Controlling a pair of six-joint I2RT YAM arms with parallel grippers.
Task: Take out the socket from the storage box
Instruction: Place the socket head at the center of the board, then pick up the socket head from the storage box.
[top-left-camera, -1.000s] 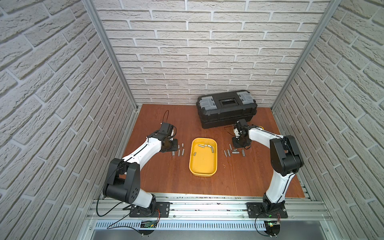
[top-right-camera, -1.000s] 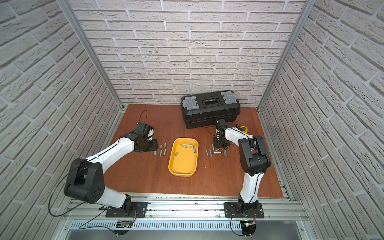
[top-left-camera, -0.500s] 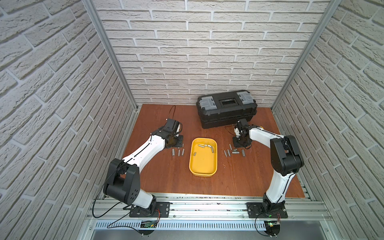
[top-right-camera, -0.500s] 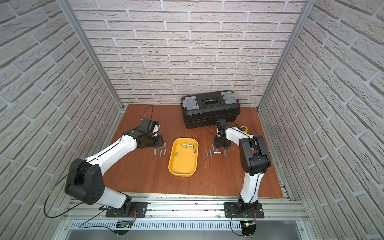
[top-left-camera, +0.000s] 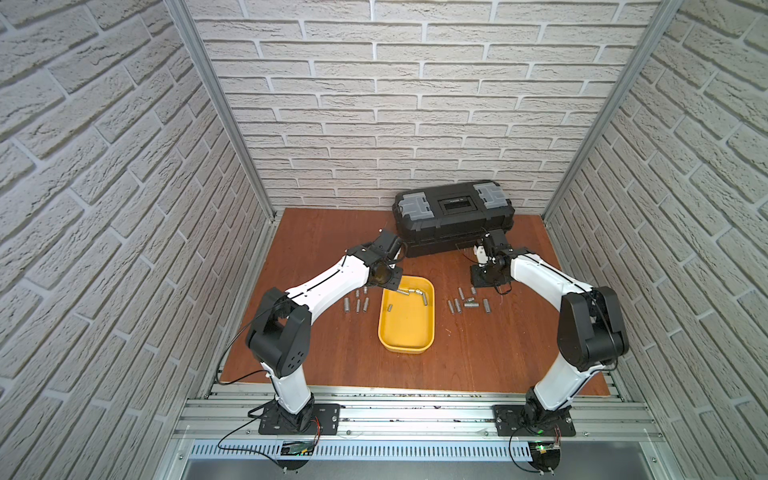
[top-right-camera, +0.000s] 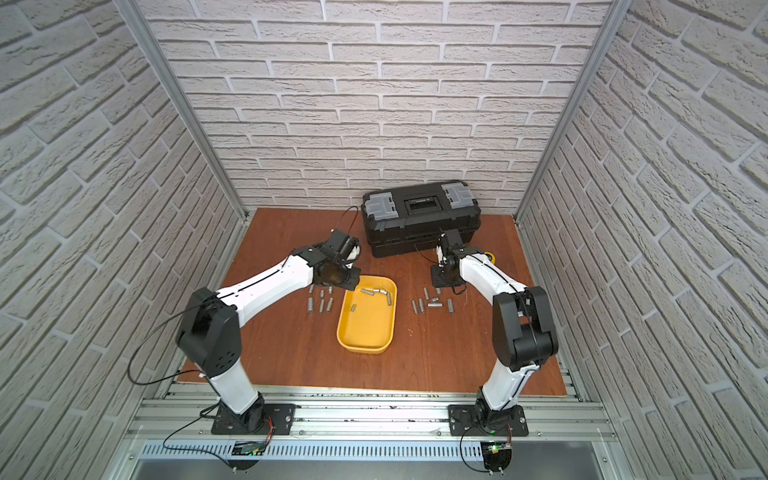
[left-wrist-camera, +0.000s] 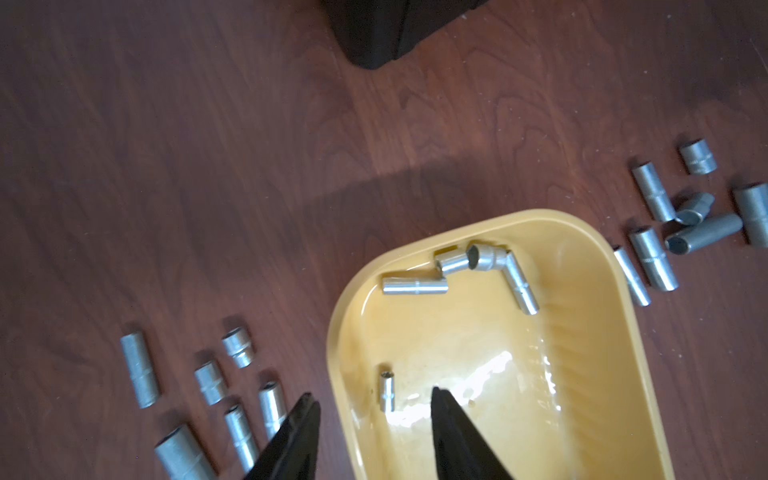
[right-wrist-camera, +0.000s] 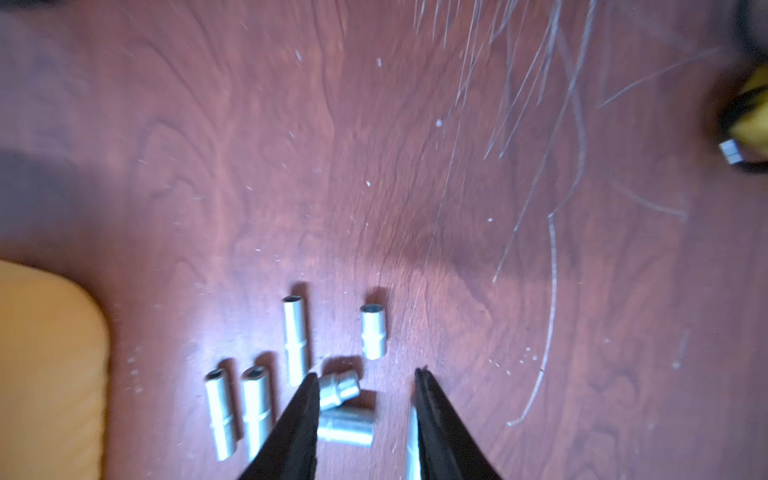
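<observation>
In both top views, the yellow storage box (top-left-camera: 406, 332) was seen at the middle of the table (top-left-camera: 316, 353), with a black toolbox (top-left-camera: 453, 220) at its 12 o'clock. A cluster of sockets (top-left-camera: 413, 291) lay at the box's 12 o'clock end. Loose sockets (top-left-camera: 356, 306) were scattered on the table at its 9 and 3 o'clock.

In the left wrist view, the left fingers (left-wrist-camera: 291, 440) were spread and empty, with a small socket (left-wrist-camera: 387, 391) on the box floor between them.

In the right wrist view, the right fingers (right-wrist-camera: 440, 415) were spread, with nothing pinched, above two short sockets (right-wrist-camera: 338, 388) on the table.
</observation>
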